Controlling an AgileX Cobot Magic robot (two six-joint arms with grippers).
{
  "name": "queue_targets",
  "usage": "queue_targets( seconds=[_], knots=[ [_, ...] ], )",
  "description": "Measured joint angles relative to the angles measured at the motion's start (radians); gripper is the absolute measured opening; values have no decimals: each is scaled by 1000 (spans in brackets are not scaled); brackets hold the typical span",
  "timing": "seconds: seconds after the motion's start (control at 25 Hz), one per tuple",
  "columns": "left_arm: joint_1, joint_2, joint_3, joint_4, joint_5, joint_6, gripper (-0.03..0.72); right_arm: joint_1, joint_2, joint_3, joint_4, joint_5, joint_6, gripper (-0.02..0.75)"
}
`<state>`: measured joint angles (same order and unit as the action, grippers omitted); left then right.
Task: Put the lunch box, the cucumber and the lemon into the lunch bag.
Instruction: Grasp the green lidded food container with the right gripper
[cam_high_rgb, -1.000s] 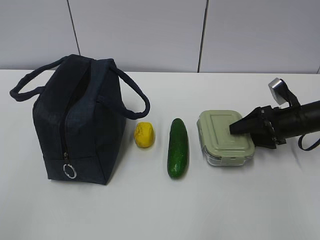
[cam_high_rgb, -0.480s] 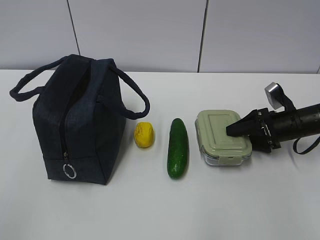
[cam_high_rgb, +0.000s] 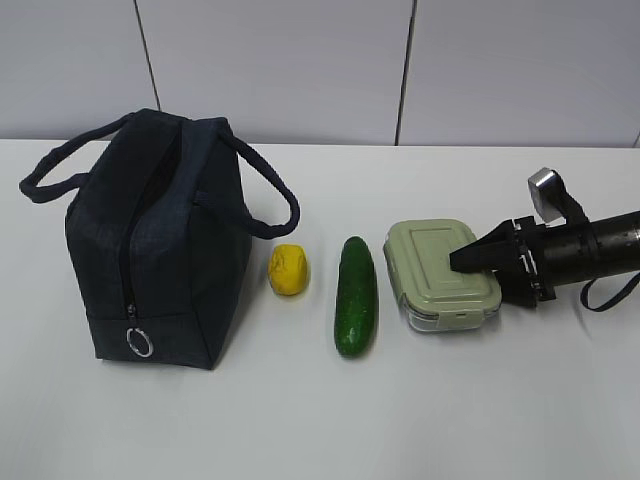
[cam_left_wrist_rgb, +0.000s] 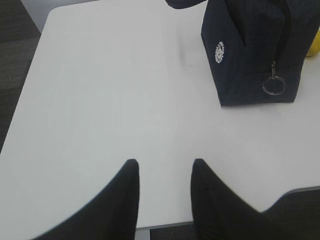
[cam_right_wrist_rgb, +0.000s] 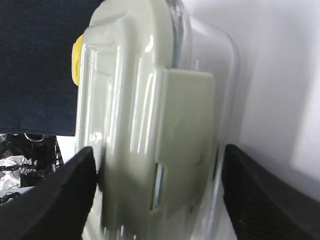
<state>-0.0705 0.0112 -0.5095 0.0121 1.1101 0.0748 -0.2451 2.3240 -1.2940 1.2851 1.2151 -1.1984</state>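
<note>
1. The left gripper (cam_left_wrist_rgb: 162, 192) shows only in its wrist view: two dark fingers with a plain gap between them, nothing in it, poised over a bare stretch of the white table (cam_left_wrist_rgb: 110, 90) near its edge.
2. The lunch bag (cam_high_rgb: 160, 240) stands upright at the left of the table, dark navy and boxy. Its two loop handles fall to either side. The zipper runs down the near end to a silver ring pull (cam_high_rgb: 140, 343). In the left wrist view a small round white logo (cam_left_wrist_rgb: 219, 52) shows on its side.
3. The lemon (cam_high_rgb: 288, 270) sits on the table just right of the bag, close to its lower corner but apart from it.
4. The cucumber (cam_high_rgb: 356, 296) lies next, lengthwise toward the camera, between the lemon and the lunch box, touching neither.
5. The lunch box (cam_high_rgb: 443, 275) rests flat on the table, sage-green lid on, its clear base showing under the rim.
6. The right gripper (cam_high_rgb: 484, 258) reaches in from the right edge, low and nearly level. Its jaws are spread wide; one finger (cam_right_wrist_rgb: 55, 192) is over the box's lid, the other low beside its base. Whether they press on it cannot be told.
</note>
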Motion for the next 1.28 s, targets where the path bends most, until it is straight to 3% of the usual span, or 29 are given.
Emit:
queue_targets(
  seconds=[0.44,0.8,1.28],
  knots=[
    [0,0,0,0,0,0,239,0,10,-28,-28,13,28,566],
    [0,0,0,0,0,0,239,0,10,-30,-28,47,42,390],
    [0,71,-13,-4,9,0,238,0,10,-30,-28,49,45,375]
  ],
)
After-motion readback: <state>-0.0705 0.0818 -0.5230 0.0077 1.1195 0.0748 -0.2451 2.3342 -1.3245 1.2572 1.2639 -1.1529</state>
